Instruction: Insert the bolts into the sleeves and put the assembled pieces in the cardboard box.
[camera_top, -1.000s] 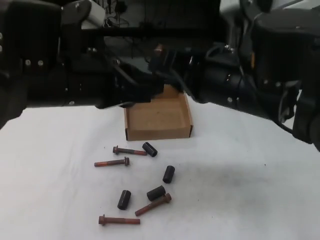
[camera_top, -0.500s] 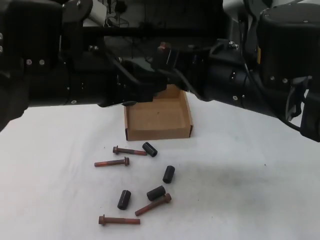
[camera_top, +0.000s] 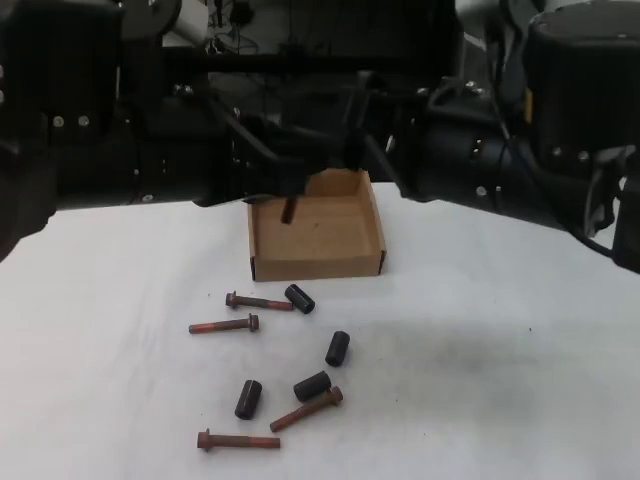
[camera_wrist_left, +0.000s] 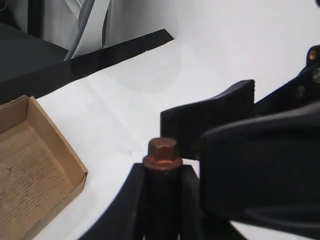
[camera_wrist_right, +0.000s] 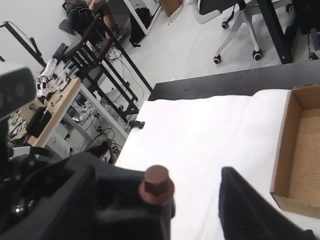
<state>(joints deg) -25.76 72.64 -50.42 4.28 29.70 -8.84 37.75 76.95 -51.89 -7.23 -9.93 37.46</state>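
**High view:** both arms meet above the cardboard box (camera_top: 318, 245). Four loose bolts (camera_top: 224, 325) and four loose sleeves (camera_top: 337, 348) lie scattered on the white surface (camera_top: 480, 380), on the box's near side.

**Left wrist view:** the left claw (camera_wrist_left: 161, 197) is clamped on the held sleeve (camera_wrist_left: 161, 215). The seated bolt (camera_wrist_left: 161, 150) shows its head on top.

**Right wrist view:** the right claw (camera_wrist_right: 202, 210) stands apart, with one finger (camera_wrist_right: 250, 215) clear of the seated bolt.

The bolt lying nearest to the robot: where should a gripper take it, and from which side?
Probably at the middle of the shank of the bolt, coming down from above, with the fingers closing across it. It lies flat on the bench, its head at one end, and there is free space along both flanks there.
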